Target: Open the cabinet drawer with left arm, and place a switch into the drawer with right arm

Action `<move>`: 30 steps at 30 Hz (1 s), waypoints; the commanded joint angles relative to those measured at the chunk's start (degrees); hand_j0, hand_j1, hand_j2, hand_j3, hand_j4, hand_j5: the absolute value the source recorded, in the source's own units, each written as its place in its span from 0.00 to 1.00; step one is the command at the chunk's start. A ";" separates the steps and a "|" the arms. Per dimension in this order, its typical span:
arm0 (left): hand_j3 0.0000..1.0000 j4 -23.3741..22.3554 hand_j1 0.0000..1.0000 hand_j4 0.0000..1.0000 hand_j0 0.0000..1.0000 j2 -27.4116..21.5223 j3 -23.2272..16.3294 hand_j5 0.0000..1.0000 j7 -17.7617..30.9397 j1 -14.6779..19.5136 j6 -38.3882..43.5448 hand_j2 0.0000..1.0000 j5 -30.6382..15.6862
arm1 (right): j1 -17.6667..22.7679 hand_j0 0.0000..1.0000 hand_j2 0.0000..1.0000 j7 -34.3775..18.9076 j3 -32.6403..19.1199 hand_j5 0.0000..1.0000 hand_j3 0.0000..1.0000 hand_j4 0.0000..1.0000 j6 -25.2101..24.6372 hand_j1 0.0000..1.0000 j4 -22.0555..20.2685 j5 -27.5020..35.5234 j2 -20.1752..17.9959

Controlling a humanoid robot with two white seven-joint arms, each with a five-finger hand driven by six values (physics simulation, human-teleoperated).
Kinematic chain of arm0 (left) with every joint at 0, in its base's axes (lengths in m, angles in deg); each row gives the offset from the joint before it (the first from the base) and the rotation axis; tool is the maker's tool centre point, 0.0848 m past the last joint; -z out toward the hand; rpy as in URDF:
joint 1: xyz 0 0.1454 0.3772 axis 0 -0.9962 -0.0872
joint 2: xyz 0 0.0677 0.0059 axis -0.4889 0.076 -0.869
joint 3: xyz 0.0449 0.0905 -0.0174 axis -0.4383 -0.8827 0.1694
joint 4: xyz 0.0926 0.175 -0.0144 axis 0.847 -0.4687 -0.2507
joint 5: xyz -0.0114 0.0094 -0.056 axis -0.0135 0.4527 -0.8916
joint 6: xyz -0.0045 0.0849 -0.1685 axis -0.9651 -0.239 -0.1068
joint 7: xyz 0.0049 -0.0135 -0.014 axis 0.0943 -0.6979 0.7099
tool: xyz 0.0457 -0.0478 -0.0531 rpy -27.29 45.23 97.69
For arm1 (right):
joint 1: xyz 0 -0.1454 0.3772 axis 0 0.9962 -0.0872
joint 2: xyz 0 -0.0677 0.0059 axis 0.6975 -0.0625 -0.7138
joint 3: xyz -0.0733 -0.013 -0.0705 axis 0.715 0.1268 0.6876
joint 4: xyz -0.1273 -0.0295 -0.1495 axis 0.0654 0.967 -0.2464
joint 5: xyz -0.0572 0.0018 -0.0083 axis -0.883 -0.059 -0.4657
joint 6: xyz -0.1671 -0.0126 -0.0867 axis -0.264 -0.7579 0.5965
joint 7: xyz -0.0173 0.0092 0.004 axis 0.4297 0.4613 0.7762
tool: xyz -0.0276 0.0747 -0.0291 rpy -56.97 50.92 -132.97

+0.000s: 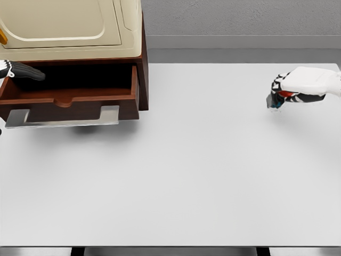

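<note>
Right hand (292, 90), near the table's (213, 176) far right edge, is closed around the switch (277, 100); a loose grip could drop it on the long carry to the open drawer (69, 96) at the far left corner. Left hand (21, 71) barely shows at the drawer; grip unreadable. Plain white tabletop, grey wall (240, 21) behind.

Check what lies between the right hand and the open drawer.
Nothing: in the head view, only bare white table separates the right hand, shut on the switch, from the drawer.
</note>
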 commanded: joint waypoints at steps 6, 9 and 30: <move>1.00 -0.02 1.00 1.00 1.00 -0.07 0.08 1.00 -0.02 0.00 0.17 1.00 -0.45 | -2.99 0.40 0.40 0.03 -0.07 0.40 0.40 0.40 -0.22 0.40 -6.88 0.41 0.77; 1.00 -0.02 1.00 1.00 1.00 -0.07 0.08 1.00 -0.02 0.00 0.17 1.00 -0.45 | -4.57 0.41 0.41 0.03 0.11 0.41 0.41 0.41 -0.22 0.41 -8.56 0.41 1.91; 1.00 -3.88 1.00 1.00 1.00 -0.68 0.61 1.00 -0.02 0.00 0.17 1.00 0.08 | -23.02 0.43 0.43 0.03 14.52 0.43 0.43 0.43 -0.22 0.43 -16.38 0.50 15.09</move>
